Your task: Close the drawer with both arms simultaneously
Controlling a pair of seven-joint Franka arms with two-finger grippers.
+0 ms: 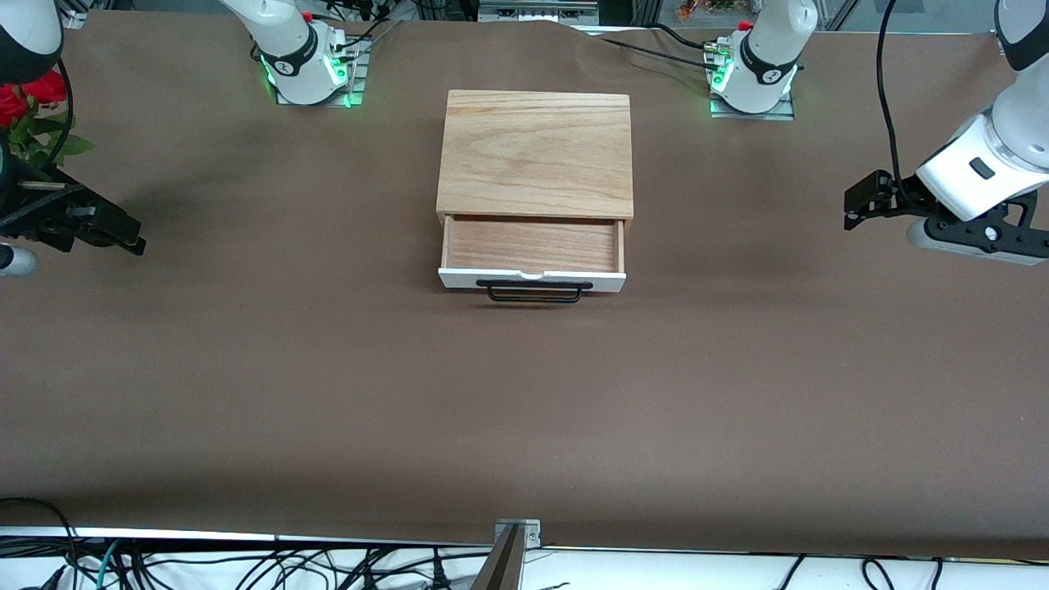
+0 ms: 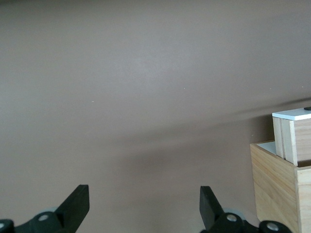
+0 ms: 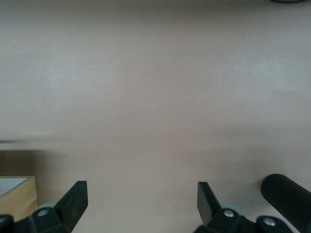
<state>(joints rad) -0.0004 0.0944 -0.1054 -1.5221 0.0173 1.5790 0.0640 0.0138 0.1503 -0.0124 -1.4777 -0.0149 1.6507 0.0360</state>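
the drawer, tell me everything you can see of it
The drawer is shallow and wide, pulled partly out of the light-wood casing toward the front camera. Its floor and side walls look like light grained wood, and nothing lies inside. The front panel is white, with a small notch in the middle of its top edge and a thin black bar handle below it. It sits level at mid-table. Only the casing touches it; the left gripper and the right gripper are off at the table's ends.

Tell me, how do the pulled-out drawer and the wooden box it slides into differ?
The drawer has a white front panel with a thin black handle; the box casing is bare grained wood on its top and sides. The drawer shows an open, empty inside; the casing shows a closed flat top. The drawer sticks out nearer the front camera. Both share light wood.
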